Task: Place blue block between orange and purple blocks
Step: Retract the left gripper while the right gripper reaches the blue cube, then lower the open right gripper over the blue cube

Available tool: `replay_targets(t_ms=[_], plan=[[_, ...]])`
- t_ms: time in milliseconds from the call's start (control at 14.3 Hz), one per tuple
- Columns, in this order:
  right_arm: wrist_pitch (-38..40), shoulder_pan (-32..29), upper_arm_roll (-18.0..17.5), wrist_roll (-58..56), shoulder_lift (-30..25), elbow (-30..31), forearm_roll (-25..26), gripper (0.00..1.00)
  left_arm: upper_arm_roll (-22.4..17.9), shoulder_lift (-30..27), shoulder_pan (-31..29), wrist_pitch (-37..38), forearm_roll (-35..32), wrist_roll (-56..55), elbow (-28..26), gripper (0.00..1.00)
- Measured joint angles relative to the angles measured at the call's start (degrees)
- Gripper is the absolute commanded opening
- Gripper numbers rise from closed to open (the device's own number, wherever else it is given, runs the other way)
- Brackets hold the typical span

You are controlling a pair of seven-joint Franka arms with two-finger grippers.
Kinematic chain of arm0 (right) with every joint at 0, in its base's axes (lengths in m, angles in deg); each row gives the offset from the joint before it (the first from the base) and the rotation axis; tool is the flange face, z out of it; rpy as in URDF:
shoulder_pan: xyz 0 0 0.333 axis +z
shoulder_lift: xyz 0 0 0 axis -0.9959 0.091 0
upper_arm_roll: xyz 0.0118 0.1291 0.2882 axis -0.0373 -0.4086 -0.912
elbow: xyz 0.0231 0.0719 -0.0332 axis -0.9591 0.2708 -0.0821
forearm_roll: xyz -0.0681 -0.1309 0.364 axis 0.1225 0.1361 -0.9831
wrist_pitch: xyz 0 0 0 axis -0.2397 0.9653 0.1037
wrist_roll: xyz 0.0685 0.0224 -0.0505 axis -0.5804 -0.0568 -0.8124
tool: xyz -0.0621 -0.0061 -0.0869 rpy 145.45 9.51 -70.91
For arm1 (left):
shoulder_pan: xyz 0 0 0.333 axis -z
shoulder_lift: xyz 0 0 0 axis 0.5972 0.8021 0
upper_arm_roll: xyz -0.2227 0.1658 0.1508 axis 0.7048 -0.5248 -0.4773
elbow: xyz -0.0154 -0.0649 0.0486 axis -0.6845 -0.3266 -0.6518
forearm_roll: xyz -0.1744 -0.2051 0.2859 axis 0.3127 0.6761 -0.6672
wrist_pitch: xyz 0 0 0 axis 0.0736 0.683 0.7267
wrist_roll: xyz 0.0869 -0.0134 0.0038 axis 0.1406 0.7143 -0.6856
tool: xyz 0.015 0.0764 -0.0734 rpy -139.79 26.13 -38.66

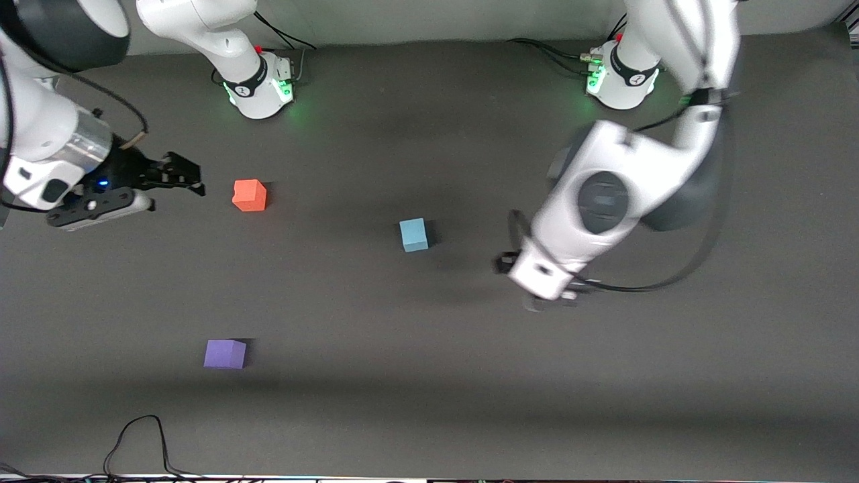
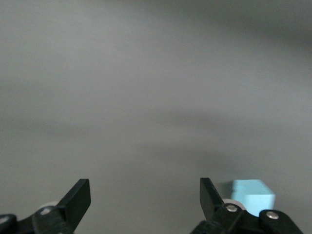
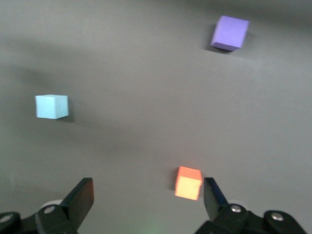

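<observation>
**Blue block sits alone mid-table, both claws empty**

Your blue block (image 1: 414,235) rests on the dark table (image 1: 429,402) near its middle, touching nothing. It lies well apart from the other two cubes, toward the left arm's end of the table from both of them.

The orange block (image 1: 249,195) sits toward the right arm's end, a little farther from the front camera than the blue one. The purple block (image 1: 225,353) is also toward the right arm's end and is the nearest of the three to the front camera. The stretch of table between orange and purple is bare, so the blue block is not yet in place.

Your left gripper (image 2: 145,197) hangs over the table beside the blue block, on the side toward the left arm's end. In the left wrist view its fingers (image 2: 78,197) stand wide apart with nothing between them, and the blue block (image 2: 252,195) shows just past one fingertip, not inside the gap.

Your right gripper (image 1: 180,176) hovers over the table at the right arm's end, close beside the orange block. In the right wrist view its fingers (image 3: 82,197) are spread wide and empty; the orange block (image 3: 188,183) lies near one fingertip, with the blue block (image 3: 51,106) and purple block (image 3: 230,32) well apart from it.
</observation>
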Motion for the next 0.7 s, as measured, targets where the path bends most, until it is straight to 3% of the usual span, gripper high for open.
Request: replay_targets(t_ms=[279,489,699], plan=[[-2.65,10.57,-0.17,13.46,0.81,-0.24,-0.18,1.0,-0.35,-9.54,-13.93,3.09,-0.3,19.88,-9.99,1.0],[-4.65,20.75,-0.4,26.88,4.2,-2.66,-0.19,1.0,-0.55,-13.71,-21.57,5.55,-1.94,29.19,-11.87,1.0],[-6.07,28.92,-0.54,39.84,9.83,-7.54,-0.19,1.0,-0.54,-17.4,-24.03,7.18,-2.46,31.58,-12.01,1.0]])
